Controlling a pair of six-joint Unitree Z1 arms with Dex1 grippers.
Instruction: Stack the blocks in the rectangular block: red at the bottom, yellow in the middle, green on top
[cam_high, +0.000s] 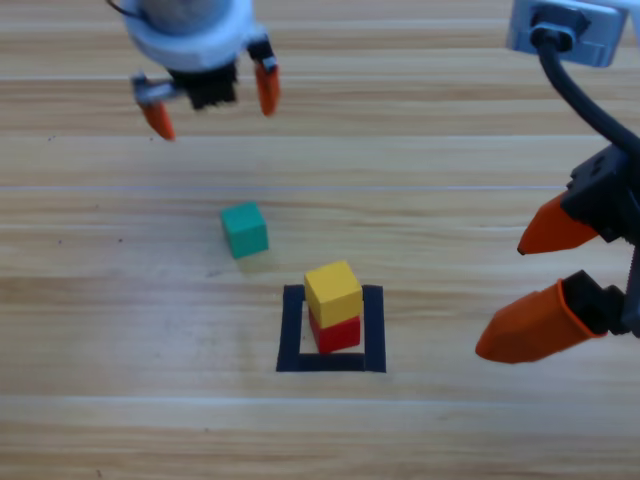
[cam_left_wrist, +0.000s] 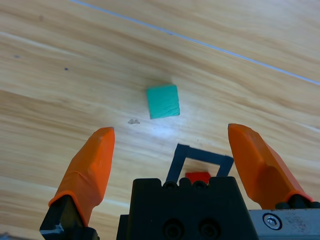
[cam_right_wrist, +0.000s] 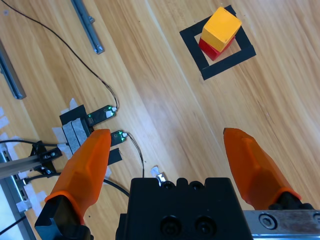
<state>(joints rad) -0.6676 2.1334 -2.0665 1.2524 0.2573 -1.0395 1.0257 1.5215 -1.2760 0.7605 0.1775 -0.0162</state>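
The yellow cube sits on the red cube inside the black tape square; the stack also shows in the right wrist view, yellow cube on red cube. The teal-green cube lies alone on the wood, up and left of the square. My left gripper hovers open beyond the green cube, nothing between its jaws. My right gripper waits open at the right edge, holding nothing.
In the right wrist view, cables, a small circuit board with taped brackets and metal rails lie off to the side of the tape square. A grey box with a black cable sits at top right.
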